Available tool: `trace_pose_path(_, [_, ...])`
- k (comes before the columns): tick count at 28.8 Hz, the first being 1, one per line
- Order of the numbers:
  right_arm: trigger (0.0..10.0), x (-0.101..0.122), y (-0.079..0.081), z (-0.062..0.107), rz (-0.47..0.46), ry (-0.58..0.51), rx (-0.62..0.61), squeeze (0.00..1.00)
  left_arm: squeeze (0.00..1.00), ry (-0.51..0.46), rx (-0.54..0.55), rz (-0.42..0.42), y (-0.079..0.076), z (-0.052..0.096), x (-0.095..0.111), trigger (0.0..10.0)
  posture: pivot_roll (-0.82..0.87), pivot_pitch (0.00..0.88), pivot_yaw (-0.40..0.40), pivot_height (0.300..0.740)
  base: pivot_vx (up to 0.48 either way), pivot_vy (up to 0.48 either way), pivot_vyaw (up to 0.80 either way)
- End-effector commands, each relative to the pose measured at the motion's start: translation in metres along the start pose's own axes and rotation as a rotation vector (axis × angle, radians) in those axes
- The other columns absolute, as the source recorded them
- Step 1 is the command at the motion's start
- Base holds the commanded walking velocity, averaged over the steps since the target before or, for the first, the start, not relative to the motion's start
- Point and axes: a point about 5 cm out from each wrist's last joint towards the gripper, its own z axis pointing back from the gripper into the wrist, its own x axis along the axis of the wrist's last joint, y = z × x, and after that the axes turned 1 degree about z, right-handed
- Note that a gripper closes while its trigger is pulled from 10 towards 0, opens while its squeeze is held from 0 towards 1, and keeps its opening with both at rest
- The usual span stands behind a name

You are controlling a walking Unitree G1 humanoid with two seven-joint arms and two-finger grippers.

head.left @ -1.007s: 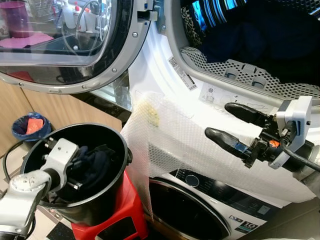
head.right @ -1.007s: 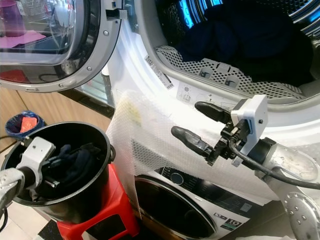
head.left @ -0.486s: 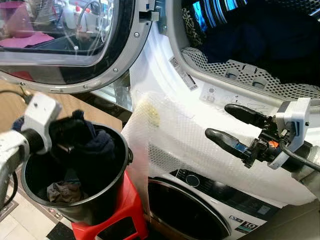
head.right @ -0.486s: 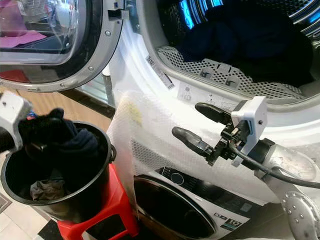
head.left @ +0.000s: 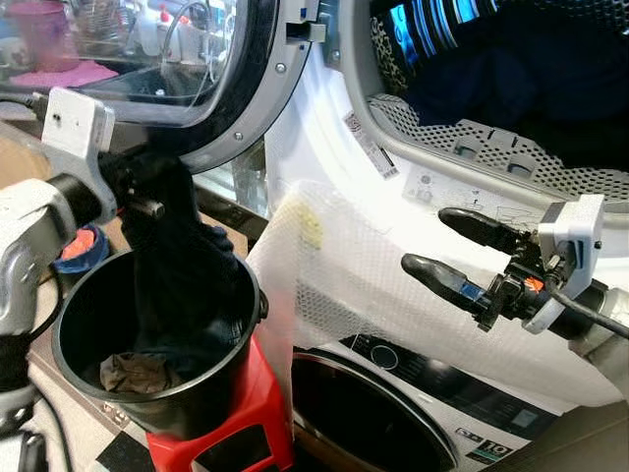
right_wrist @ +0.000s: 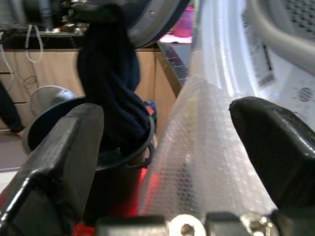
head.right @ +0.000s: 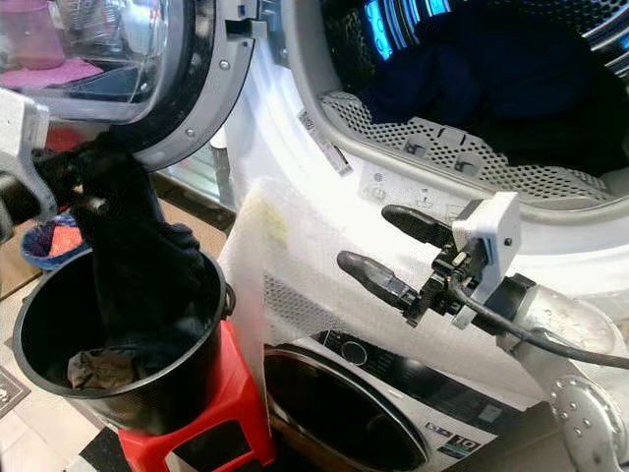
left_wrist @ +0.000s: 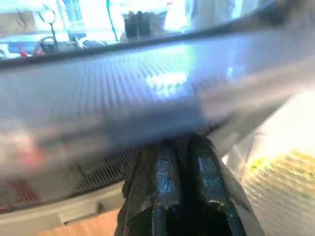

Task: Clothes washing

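Step in hand, as judged: transfer of laundry from the black bucket [head.left: 69, 339] into the upper drum [head.left: 511, 88]. The bucket stands on a red stool [head.left: 246, 433] at the foot of the stacked machines, just beside the bubble wrap sheet [head.left: 354, 285] that hangs over the front panel below the drum opening.

The left gripper [head.left: 133, 192] is raised above the bucket's rim, below the edge of the open round door [head.left: 197, 79]. Its fingers are pressed together on the top of a dark navy garment [head.left: 177, 275]; the left wrist view shows the two black fingers [left_wrist: 162, 196] nearly touching. The garment hangs full length, its lower end still inside the bucket, where a crumpled brown-grey cloth [head.left: 133, 372] lies on the bottom.

The right gripper [head.left: 454, 258] hovers in front of the bubble wrap, below the drum's lip, fingers spread and holding nothing.

Dark clothing [head.left: 550, 69] already lies in the drum.

Next move, as judged: lift until the hem clears the rim, then carry the garment across, past the door edge, and over the perforated lip [head.left: 491, 147] into the drum. Risks: the trailing hem catching the bucket rim, or brushing the door.
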Motion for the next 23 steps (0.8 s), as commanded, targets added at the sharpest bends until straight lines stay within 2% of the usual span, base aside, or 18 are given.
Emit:
trace_pose_path(1, [10.0,0.001,0.003,0.000,0.010,0.008,0.014,0.00,0.00,-0.051,0.012,-0.023,-0.002,-0.008,0.015,10.0,-0.03,0.102,-0.101,0.740,0.000,0.000,0.00])
trace_pose_path(6, [10.0,0.001,0.003,-0.001,0.014,0.004,0.013,0.00,0.00,-0.041,-0.020,-0.019,-0.013,-0.021,0.013,10.0,-0.04,0.103,-0.090,0.740,0.000,0.000,0.00])
trace_pose_path(9, [10.0,0.003,0.003,0.001,0.018,0.002,0.005,0.00,0.00,-0.021,-0.036,-0.033,-0.018,-0.023,0.008,10.0,-0.05,0.105,-0.085,0.740,0.000,0.000,0.00])
trace_pose_path(14, [10.0,0.003,0.003,0.004,0.023,0.007,-0.011,0.00,0.00,0.029,-0.095,-0.023,-0.035,-0.026,-0.009,10.0,-0.05,0.106,-0.078,0.740,0.000,0.000,0.00])
trace_pose_path(17, [10.0,0.003,0.002,0.004,0.025,0.007,-0.014,0.00,0.00,0.048,-0.140,-0.048,-0.052,-0.028,-0.018,10.0,-0.05,0.106,-0.074,0.740,0.000,0.000,0.00])
trace_pose_path(19, [10.0,0.003,0.002,0.004,0.026,0.006,-0.015,0.00,0.00,0.051,-0.150,-0.049,-0.057,-0.029,-0.020,10.0,-0.05,0.106,-0.074,0.740,0.000,0.000,0.00])
trace_pose_path(20, [10.0,0.003,0.002,0.004,0.027,0.005,-0.014,0.00,0.00,0.055,-0.176,-0.067,-0.066,-0.028,-0.025,10.0,-0.05,0.108,-0.075,0.740,0.000,0.000,0.00])
trace_pose_path(23, [10.0,0.003,0.003,0.003,0.026,0.006,-0.011,0.00,0.00,0.060,-0.186,-0.081,-0.074,-0.027,-0.028,10.0,-0.05,0.109,-0.076,0.740,0.000,0.000,0.00])
